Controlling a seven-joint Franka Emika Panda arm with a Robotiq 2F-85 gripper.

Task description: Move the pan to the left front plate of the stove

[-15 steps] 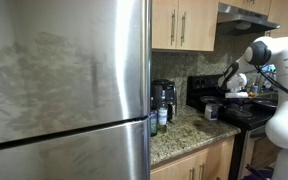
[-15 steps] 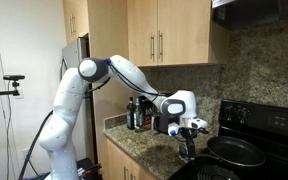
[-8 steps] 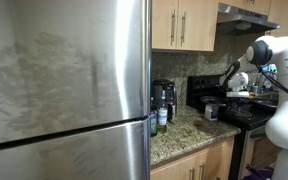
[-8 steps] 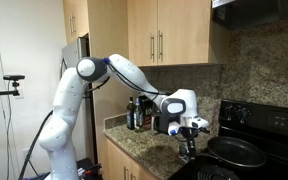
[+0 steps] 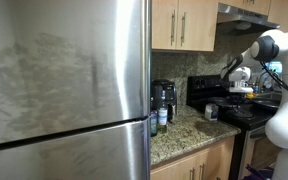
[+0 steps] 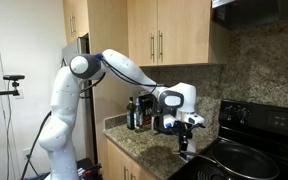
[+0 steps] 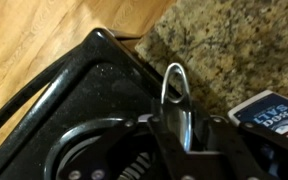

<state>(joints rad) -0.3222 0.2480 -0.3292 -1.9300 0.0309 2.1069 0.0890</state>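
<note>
Granite counter (image 6: 142, 140) under wooden cabinets (image 6: 169, 40) meets the black stove (image 6: 269, 122). The pan (image 6: 239, 160) is toward the stove's back, its handle (image 7: 184, 120) clamped between the fingers of the gripper (image 6: 184, 145). Only the wrist view shows the handle's metal loop (image 7: 174, 85) and the wood floor (image 7: 34, 40); an exterior view shows the steel fridge (image 5: 64, 80).

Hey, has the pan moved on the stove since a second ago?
Yes. The pan has come forward, away from the stove's back panel and toward the cooktop's front edge.
</note>
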